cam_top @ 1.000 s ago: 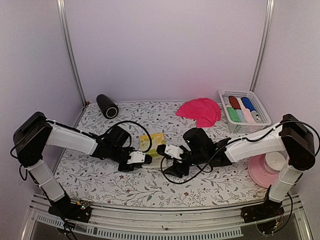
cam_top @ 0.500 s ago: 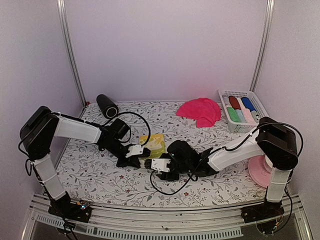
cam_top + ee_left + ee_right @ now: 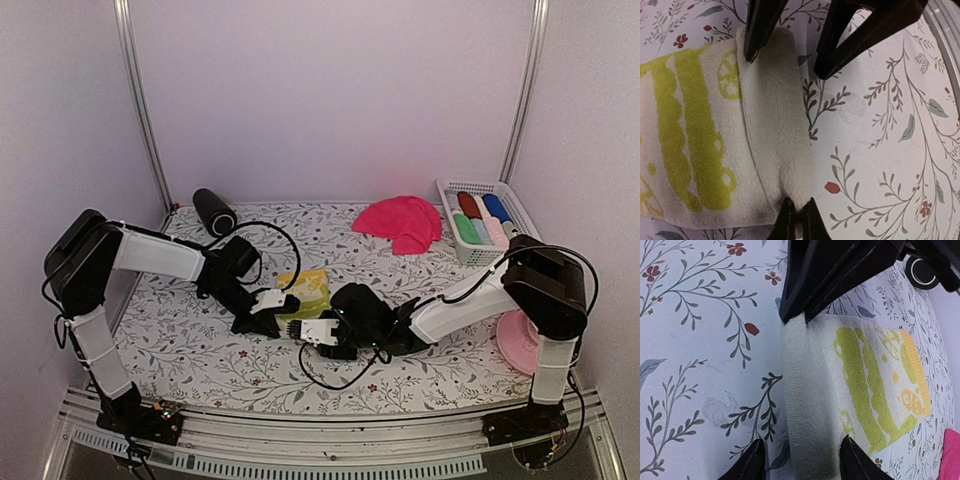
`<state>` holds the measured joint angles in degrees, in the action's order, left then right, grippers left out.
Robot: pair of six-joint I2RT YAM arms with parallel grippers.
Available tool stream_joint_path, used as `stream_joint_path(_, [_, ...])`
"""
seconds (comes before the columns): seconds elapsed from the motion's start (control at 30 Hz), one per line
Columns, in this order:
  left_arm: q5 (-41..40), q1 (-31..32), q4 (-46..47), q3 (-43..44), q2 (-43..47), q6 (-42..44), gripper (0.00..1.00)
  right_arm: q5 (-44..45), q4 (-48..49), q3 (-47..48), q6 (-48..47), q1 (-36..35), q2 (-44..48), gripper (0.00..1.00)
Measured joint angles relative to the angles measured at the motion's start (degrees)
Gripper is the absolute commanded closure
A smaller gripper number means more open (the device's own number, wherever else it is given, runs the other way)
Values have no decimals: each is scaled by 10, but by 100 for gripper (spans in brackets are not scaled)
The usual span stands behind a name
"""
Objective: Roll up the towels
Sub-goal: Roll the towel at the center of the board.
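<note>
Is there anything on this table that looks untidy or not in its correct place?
Yes. The hot pink towel lies crumpled in a heap beside the white basket, while the other towels inside the basket are neat rolls. The yellow-patterned towel is only partly rolled.
</note>
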<state>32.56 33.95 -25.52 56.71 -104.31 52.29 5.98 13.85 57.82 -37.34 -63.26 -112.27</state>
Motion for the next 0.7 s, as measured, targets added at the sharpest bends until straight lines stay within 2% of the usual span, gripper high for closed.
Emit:
stream_joint_path(0.1, [2, 0, -7, 3, -2, 2, 100, 7, -1, 7, 0, 0, -8, 58])
stream_joint_path(0.3, [5, -1, -14, 5, -3, 6, 100, 14, -15, 35, 3, -1, -32, 88])
stream_joint_path(0.37, [7, -2, -16, 5, -3, 8, 100, 12, -24, 38, 5, -1, -33, 92])
stream_joint_path(0.5, [12, -6, -18, 5, -3, 13, 87, 1, -41, 46, 18, -1, -33, 96])
stream_joint_path(0.7, [15, -19, -8, -21, 32, 14, 59, -40, -79, 64, 48, 0, -33, 96])
